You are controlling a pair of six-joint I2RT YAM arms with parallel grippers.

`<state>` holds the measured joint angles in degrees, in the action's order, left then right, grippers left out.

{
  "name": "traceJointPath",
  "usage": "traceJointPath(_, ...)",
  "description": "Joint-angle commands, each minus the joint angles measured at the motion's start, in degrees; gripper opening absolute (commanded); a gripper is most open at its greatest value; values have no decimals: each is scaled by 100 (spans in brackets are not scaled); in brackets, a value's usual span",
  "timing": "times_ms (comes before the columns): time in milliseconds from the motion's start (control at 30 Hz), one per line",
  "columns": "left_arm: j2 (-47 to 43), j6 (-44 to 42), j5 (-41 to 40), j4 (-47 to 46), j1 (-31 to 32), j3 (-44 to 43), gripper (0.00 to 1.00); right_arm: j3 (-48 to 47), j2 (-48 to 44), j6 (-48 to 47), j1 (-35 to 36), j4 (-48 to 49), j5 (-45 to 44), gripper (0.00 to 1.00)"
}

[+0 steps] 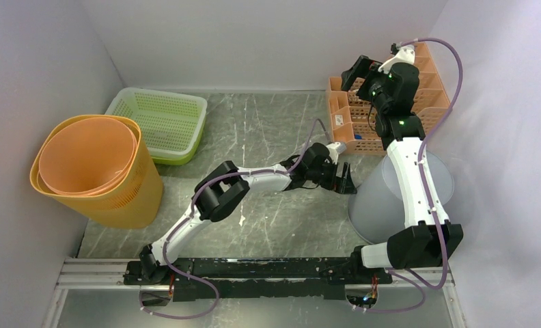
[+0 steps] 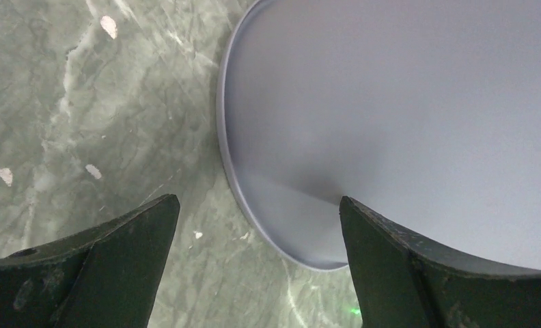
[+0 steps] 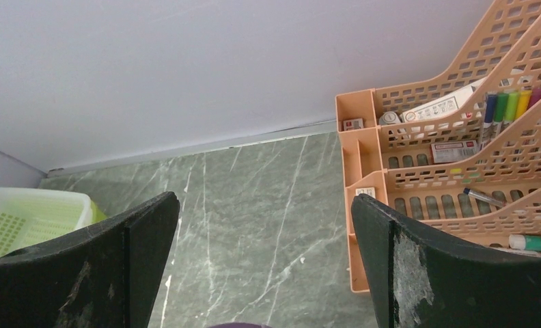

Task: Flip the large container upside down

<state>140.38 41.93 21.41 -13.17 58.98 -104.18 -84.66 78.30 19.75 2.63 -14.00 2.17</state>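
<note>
The large container (image 1: 373, 201) is a pale grey tapered bin at the right of the table, partly hidden behind my right arm. It seems to stand with its wide rim down on the table. In the left wrist view its wall (image 2: 404, 116) fills the right side, with the rim meeting the marble. My left gripper (image 1: 343, 179) is open and empty, low beside the container's left rim; the rim shows between its jaws (image 2: 259, 199). My right gripper (image 1: 360, 68) is open and empty, raised high at the back, over the orange desk organiser.
An orange perforated bin (image 1: 93, 167) with a second one nested inside stands at the left. A green mesh basket (image 1: 162, 123) lies behind it, also in the right wrist view (image 3: 22, 219). An orange desk organiser (image 1: 353, 123) with pens (image 3: 459, 137) stands back right. White walls enclose the table.
</note>
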Motion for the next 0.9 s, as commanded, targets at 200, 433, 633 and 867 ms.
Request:
traceJointPath(200,-1404,-1652,-626,1623,-479,903,99,283,-18,-42,-35,174,135,100)
traceJointPath(433,-2660,-3333,-2357,3647,-691,417,100,584,54,78,-2,354,458,100)
traceJointPath(633,-4020,-4028,-3509,4382,-919,143,99,780,259,1,203,359,522,100)
traceJointPath(867,-5171,-3965,-3271,5017,-2862,-95,97,799,511,-222,828,245,59,100)
